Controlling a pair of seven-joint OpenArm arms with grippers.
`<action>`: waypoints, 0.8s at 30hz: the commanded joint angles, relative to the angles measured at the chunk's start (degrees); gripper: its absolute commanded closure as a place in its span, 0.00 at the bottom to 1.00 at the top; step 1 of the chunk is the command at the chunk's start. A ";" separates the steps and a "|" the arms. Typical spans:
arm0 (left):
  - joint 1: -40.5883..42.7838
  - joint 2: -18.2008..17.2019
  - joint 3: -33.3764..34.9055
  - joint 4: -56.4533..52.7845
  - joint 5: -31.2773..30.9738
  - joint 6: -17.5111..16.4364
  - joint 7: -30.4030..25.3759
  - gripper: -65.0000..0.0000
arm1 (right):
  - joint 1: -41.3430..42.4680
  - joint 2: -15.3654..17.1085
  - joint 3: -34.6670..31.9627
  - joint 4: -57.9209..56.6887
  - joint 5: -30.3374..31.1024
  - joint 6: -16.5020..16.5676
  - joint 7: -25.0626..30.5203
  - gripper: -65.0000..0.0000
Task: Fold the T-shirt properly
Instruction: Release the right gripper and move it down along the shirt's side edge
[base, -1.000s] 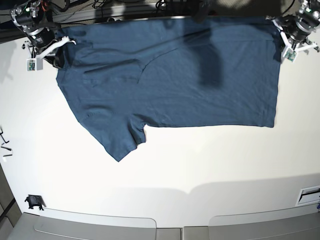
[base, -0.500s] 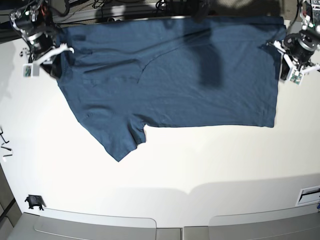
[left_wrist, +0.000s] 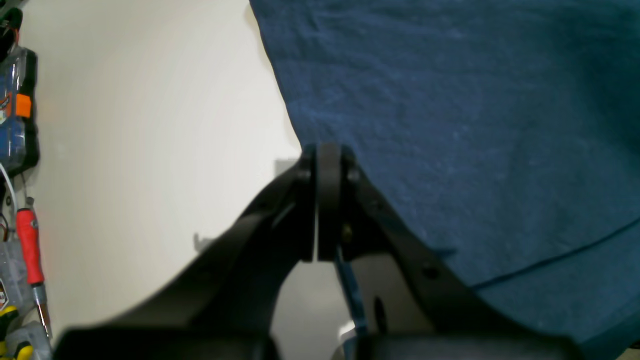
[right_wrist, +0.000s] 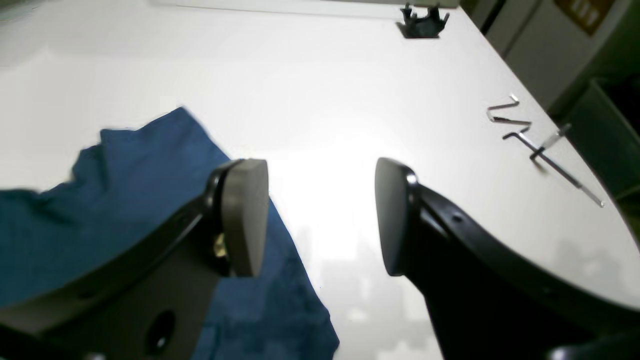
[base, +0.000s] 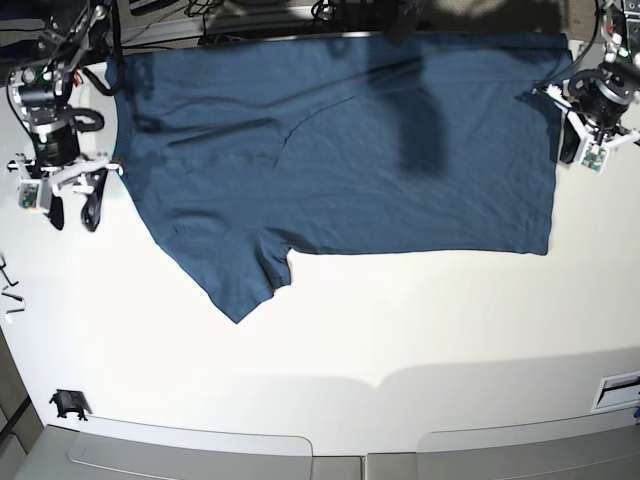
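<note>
The right end effector (right_wrist: 320, 217) stood with its two pads spread wide and nothing between them, hanging over the bare white bench (right_wrist: 350, 100) just off the shoulder edge of the plain dark teal-blue short-sleeved cotton T-shirt (base: 340, 150); one pad sat over the cloth's border, the other over bench, which read as lining up for a bite on that shoulder side. Across the bench, the left end effector (left_wrist: 320, 200) had its pads pressed flat together with no cloth visible between them, its tip right at the shirt's hem edge, so it looked parked against the cloth, not gripping it. The shirt itself lay flat along the far part of the bench, its far side and sleeve already folded inward, neck end toward the right arm, hem toward the left arm, one sleeve jutting out toward the near side. That looked like a first fold, already made. Out past the right arm, a few small silver L-shaped hex keys (right_wrist: 530, 135) lay on the bench, well apart from the cloth.
</note>
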 joint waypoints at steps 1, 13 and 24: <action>-0.11 -0.81 -0.44 0.83 -0.55 0.48 -1.36 1.00 | 1.38 1.49 0.26 -1.49 0.33 -0.20 1.31 0.50; -0.13 -0.81 -0.44 0.83 -3.34 0.48 -1.36 0.94 | 20.17 12.35 -0.66 -41.86 16.96 8.33 -5.79 0.43; -0.13 -0.24 -0.44 0.83 -3.32 0.48 -1.36 0.94 | 30.21 13.55 -16.92 -58.40 19.34 10.46 -10.58 0.43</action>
